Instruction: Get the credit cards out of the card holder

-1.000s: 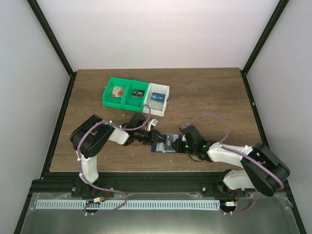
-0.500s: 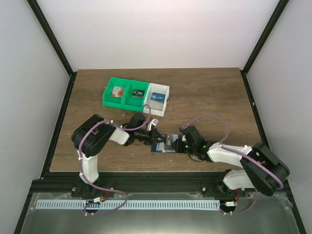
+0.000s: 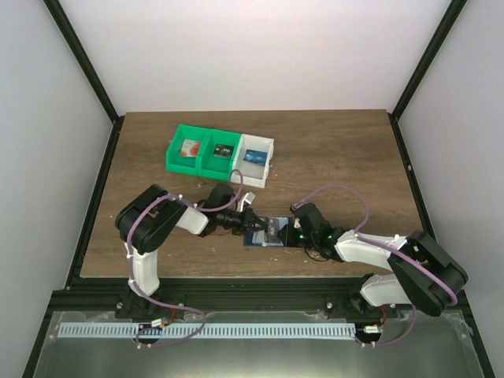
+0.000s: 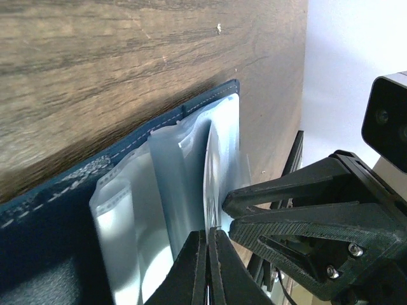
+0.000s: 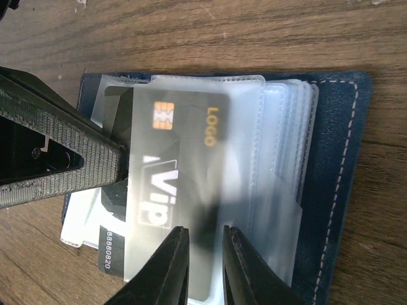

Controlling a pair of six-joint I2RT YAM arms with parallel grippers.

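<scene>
On the brown wooden bench [image 3: 339,157], toward its far left, stands a row of open plastic bins: a green two-compartment bin [image 3: 175,160] with a white bin [image 3: 268,154] against its right side. The leftmost green compartment holds a whitish card with a red spot [image 3: 189,148]. What lies in the other two compartments is too small to identify.

Near the front edge, well apart from the bins, the flat dark navy card holder [image 5: 343,159] lies open on the bench between the two hands.

The left hand [image 4: 208,236] reaches in from the holder's left side. Its fingers are pressed together at the left edge of a dark card in the clear pockets. Whether they nip anything cannot be told.

The right hand [image 5: 205,257] comes in from the opposite side. Its fingers stand a narrow way apart, resting on the card holder's front clear plastic sleeve [image 5: 254,127].

Inside that sleeve sits a dark credit card [image 5: 178,159] with a gold chip, printed "LOGO" and "ViP". The left hand's tip touches its left edge.
</scene>
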